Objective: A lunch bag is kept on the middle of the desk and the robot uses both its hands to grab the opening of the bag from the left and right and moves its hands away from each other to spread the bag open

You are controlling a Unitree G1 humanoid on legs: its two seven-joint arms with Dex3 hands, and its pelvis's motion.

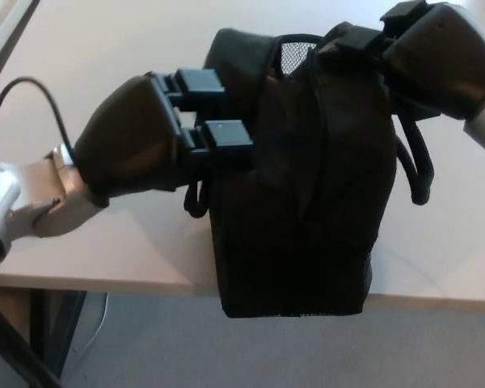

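Observation:
The black lunch bag [299,210] stands upright at the desk's front edge, its base overhanging slightly. My left hand [141,145] presses against the bag's left side, its fingers [226,133] hooked into the fabric at the top opening. Over at the upper right, my right hand [436,56] grips the bag's right top edge. A gap shows at the top with mesh lining [295,52] visible inside. Carry straps [420,174] hang down the right side and another loop [196,202] on the left.
The pale desk [105,242] ends just below the bag, with grey floor [226,347] beneath. A black cable [28,85] arcs over my left wrist. Dark desk legs [16,347] show at lower left.

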